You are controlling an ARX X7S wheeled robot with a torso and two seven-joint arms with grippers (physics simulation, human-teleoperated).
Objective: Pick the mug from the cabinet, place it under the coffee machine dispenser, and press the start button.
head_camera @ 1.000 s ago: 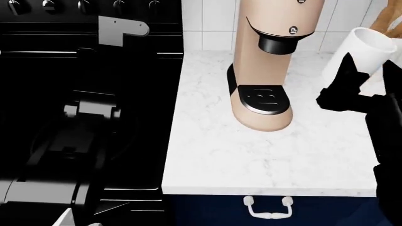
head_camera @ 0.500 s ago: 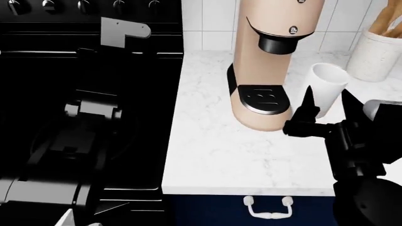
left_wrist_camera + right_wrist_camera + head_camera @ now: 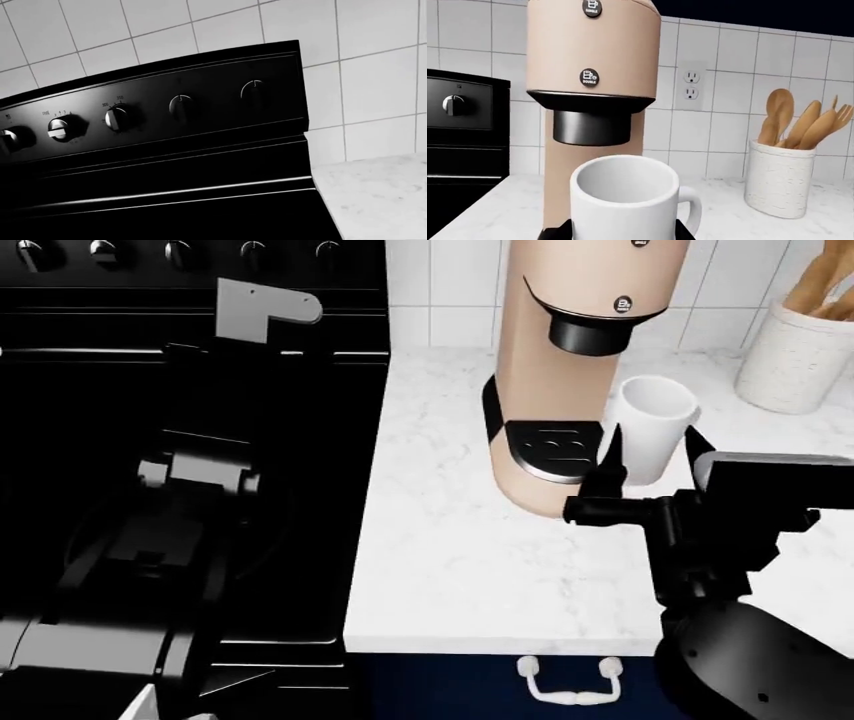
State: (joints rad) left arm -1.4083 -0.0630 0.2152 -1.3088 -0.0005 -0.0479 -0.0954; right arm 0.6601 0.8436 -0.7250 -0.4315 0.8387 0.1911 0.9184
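The plain white mug (image 3: 653, 427) is upright in my right gripper (image 3: 651, 470), whose black fingers sit on both its sides. It is just right of the black drip tray (image 3: 558, 448) of the tall beige coffee machine (image 3: 587, 280). In the right wrist view the mug (image 3: 625, 200) fills the foreground, handle to one side, with the black round dispenser (image 3: 592, 126) above and behind it. Two round buttons (image 3: 589, 77) show on the machine's face. My left gripper is not in view; its wrist camera sees the black stove panel (image 3: 153, 115), the wall tiles and a corner of the counter.
A white speckled crock of wooden utensils (image 3: 797, 355) stands at the back right of the white marble counter (image 3: 454, 570). The black stove (image 3: 187, 440) lies to the left, with my left arm over it. A wall socket (image 3: 692, 83) is behind the machine.
My right gripper has carried the mug leftward and down, from beside the crock to right beside the machine's drip tray. The left arm has not moved.
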